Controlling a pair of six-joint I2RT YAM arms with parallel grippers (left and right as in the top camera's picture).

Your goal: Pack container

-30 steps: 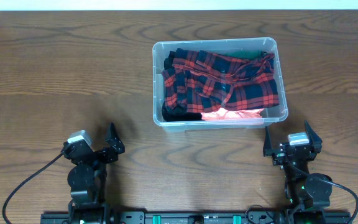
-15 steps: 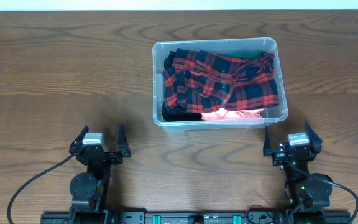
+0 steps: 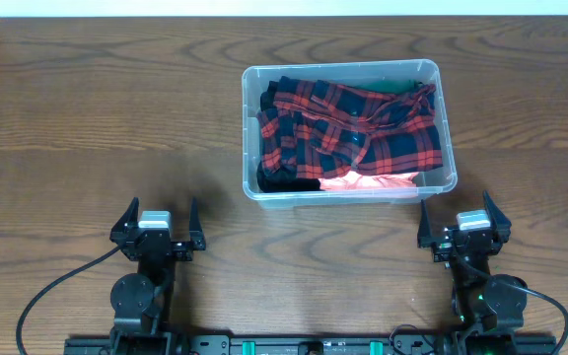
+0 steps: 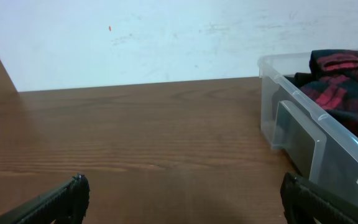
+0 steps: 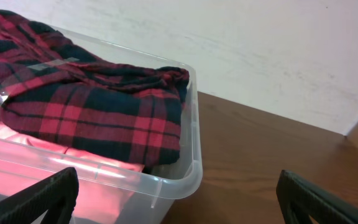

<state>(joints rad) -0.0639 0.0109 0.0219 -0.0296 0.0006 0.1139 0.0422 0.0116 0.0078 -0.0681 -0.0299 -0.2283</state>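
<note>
1. The left jaws were spread wide, with nothing held.
2. The container [image 3: 246, 128], filled with red-and-black plaid cloth [image 3: 363, 128], was set on the counter [image 3: 87, 118] ahead of both jaws, to the right of the left pair.
3. The right jaws were spread wide and empty, with the container just ahead-left.

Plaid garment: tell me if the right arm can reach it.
Probably yes: the plaid garment tops the lidless container, and the open right hand sits off its near corner, nothing between.
</note>
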